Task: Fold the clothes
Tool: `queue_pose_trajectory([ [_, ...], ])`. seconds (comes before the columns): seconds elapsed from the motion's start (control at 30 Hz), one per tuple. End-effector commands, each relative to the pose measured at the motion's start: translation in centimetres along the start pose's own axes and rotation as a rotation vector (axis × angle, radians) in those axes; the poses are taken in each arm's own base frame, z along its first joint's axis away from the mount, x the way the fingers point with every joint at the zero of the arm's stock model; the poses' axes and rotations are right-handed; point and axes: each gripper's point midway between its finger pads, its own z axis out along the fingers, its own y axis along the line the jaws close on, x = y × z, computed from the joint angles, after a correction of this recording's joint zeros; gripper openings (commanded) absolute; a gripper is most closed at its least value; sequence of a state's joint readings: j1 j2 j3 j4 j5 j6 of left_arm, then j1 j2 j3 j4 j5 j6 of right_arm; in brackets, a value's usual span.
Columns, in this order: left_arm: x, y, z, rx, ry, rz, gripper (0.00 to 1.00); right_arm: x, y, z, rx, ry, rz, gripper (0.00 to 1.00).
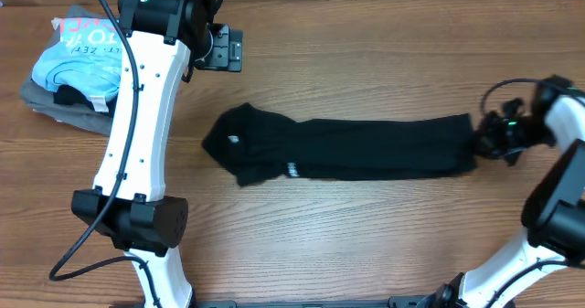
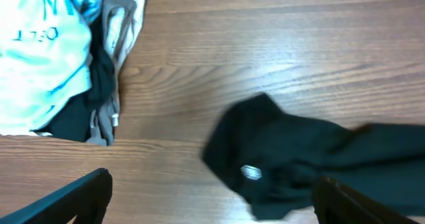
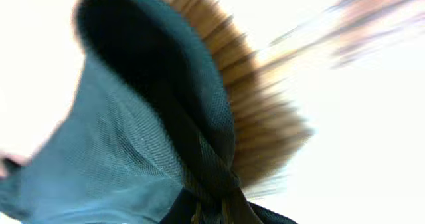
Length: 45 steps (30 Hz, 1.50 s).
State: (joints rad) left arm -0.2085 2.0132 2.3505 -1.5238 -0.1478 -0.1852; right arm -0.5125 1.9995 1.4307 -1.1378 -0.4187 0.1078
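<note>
The black garment (image 1: 347,148) lies stretched in a long strip across the middle of the table, with small white marks near its left end. It also shows in the left wrist view (image 2: 312,164), where its white label is in sight. My right gripper (image 1: 482,136) is at the strip's right end and is shut on the cloth, which bunches between the fingers in the right wrist view (image 3: 212,184). My left gripper (image 1: 222,49) hovers open at the back of the table, above and left of the garment, holding nothing; its fingertips show in the left wrist view (image 2: 212,197).
A pile with a light blue printed shirt (image 1: 78,52) on grey folded garments (image 1: 64,111) sits at the back left, also in the left wrist view (image 2: 46,58). The left arm's white link (image 1: 137,134) stands left of the black garment.
</note>
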Motion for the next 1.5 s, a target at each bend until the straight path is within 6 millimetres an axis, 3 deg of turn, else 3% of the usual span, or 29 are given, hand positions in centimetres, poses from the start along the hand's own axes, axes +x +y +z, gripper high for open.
queue_pose_trajectory([
  [0.0,-0.8,0.9,-0.4,-0.020,-0.036,-0.032,0.99,-2.0,1.0,-5.7,-0.064,-0.145,-0.012,0.04],
  [0.13,-1.3,0.9,-0.4,-0.016,-0.055,-0.036,1.00,-1.5,2.8,-7.8,-0.114,-0.188,-0.073,0.04],
  [0.27,-1.6,0.9,-0.4,-0.014,-0.066,-0.039,1.00,0.4,5.6,-7.4,-0.111,-0.157,-0.188,0.04],
  [0.63,-1.5,0.8,0.6,-0.016,-0.042,-0.038,1.00,8.8,14.6,-1.2,-0.028,0.041,-0.543,0.04],
  [0.8,-1.4,0.7,1.5,-0.019,-0.025,-0.035,1.00,12.5,16.8,2.3,0.027,0.088,-0.641,0.06],
  [0.87,-1.4,0.6,1.9,-0.020,-0.021,-0.035,1.00,14.0,17.7,3.7,0.027,0.101,-0.681,0.14],
  [0.9,-1.4,0.6,2.1,-0.019,-0.018,-0.035,1.00,14.7,18.3,4.4,0.022,0.103,-0.698,0.27],
  [1.03,-1.0,0.0,3.0,0.003,0.016,-0.030,1.00,16.9,20.2,5.6,0.011,0.111,-0.754,0.58],
  [1.13,0.0,-1.0,4.3,0.052,0.080,-0.019,1.00,17.0,21.3,4.8,-0.001,0.095,-0.742,0.64],
  [1.27,1.9,-3.5,6.6,0.182,0.196,0.061,1.00,15.5,22.0,2.3,-0.015,0.055,-0.727,0.71],
  [1.4,4.1,-5.4,9.4,0.280,0.314,0.129,1.00,13.6,21.5,0.6,-0.015,0.023,-0.697,0.86],
  [1.47,5.8,-5.8,10.8,0.304,0.380,0.151,1.00,12.9,21.0,0.3,-0.011,0.017,-0.674,0.88],
])
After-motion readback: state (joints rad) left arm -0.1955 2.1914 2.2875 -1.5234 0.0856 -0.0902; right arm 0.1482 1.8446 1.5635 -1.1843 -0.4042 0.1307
